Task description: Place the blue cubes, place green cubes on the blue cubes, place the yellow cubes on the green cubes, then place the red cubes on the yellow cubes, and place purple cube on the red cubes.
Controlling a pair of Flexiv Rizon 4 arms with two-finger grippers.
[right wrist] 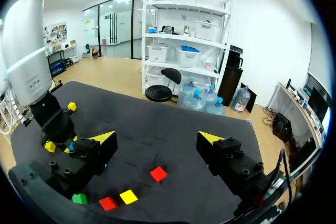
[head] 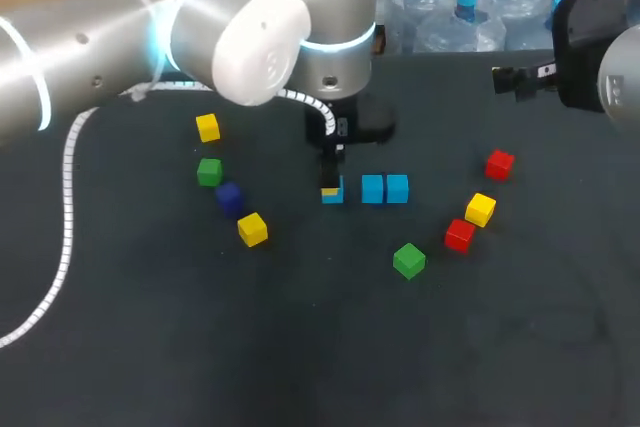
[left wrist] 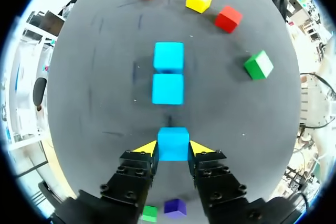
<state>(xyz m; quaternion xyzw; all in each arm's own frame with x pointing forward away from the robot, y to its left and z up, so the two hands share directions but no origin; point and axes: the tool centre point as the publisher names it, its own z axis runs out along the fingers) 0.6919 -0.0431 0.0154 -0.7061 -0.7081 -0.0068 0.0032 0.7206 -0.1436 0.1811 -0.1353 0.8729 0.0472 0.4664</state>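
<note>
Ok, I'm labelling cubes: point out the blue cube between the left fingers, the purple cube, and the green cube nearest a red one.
blue cube (left wrist: 172, 142), left wrist view, top face.
purple cube (head: 229, 194), head view, top face.
green cube (head: 408, 259), head view, top face.

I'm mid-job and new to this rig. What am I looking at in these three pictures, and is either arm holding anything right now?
Two robot arms work at one table. The head view looks down from above; each wrist view looks along one arm's tool. The left tool is shut on a blue cube just above the table, in line with two other blue cubes. The right tool is open and empty. Scattered around: two green cubes, three yellow cubes, two red cubes, one purple cube.
</note>
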